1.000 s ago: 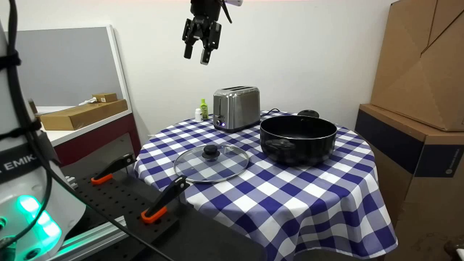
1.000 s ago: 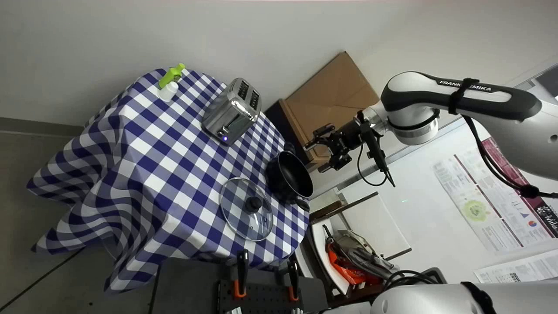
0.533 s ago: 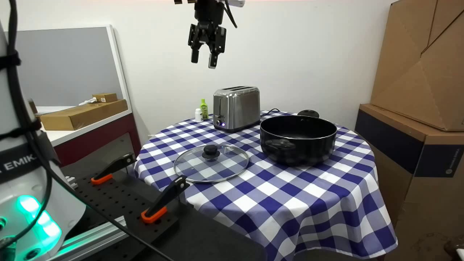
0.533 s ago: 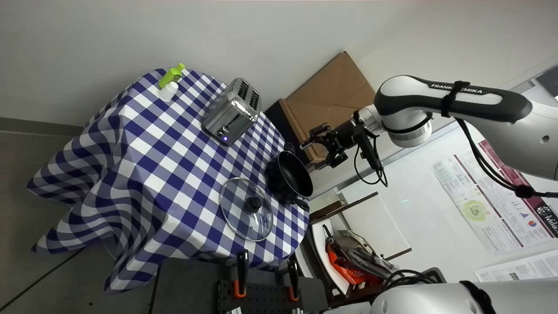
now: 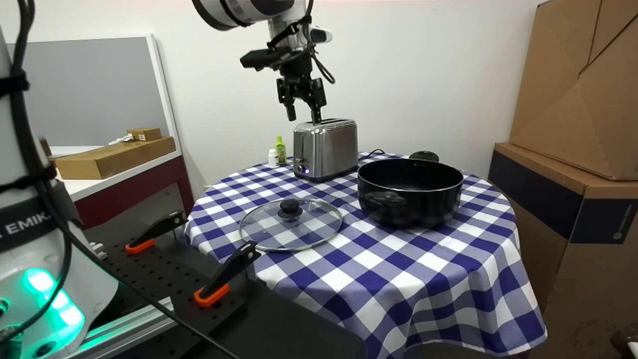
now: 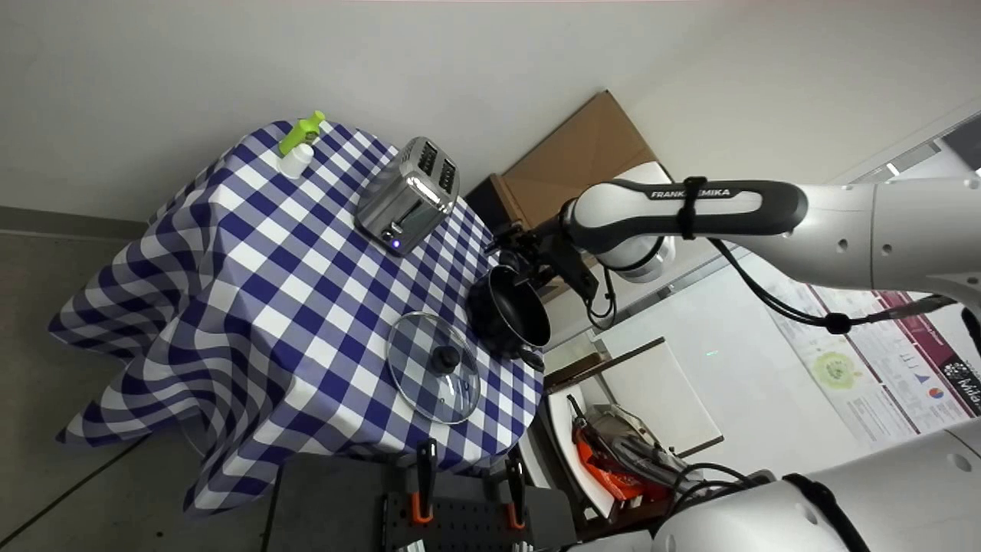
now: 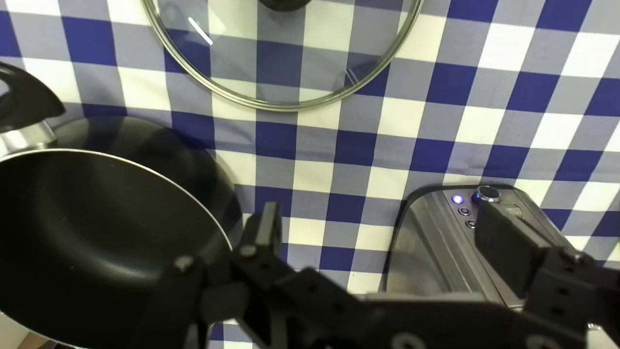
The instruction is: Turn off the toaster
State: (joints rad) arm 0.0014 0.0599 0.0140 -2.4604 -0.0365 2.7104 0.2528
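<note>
The toaster [image 5: 340, 149] is a boxy brushed-silver one with two slots on top, upright on the checked table. It also shows in an exterior view [image 6: 402, 201] and at the right in the wrist view [image 7: 421, 257]. A blue-white light [image 7: 457, 199] glows on its end panel, beside a round knob [image 7: 488, 194] and small buttons. My gripper [image 7: 378, 213] is open and empty. In the wrist view its right finger covers part of the toaster's panel and its left finger lies beside the pot. In the exterior views my gripper [image 5: 304, 117] is in the air above the table [image 6: 507, 264].
A black pot [image 5: 409, 199] stands near the toaster, close below my gripper in an exterior view [image 6: 490, 322]. A glass lid [image 5: 291, 237] lies on the table. A green bottle [image 5: 280, 149] and a white bottle [image 5: 272, 158] stand behind. Large cardboard boxes [image 5: 573, 99] stand beside the table.
My gripper has moved down from high above the table and over toward the toaster and the pot. It stays open. The toaster's light stays lit, and the objects on the table have not moved.
</note>
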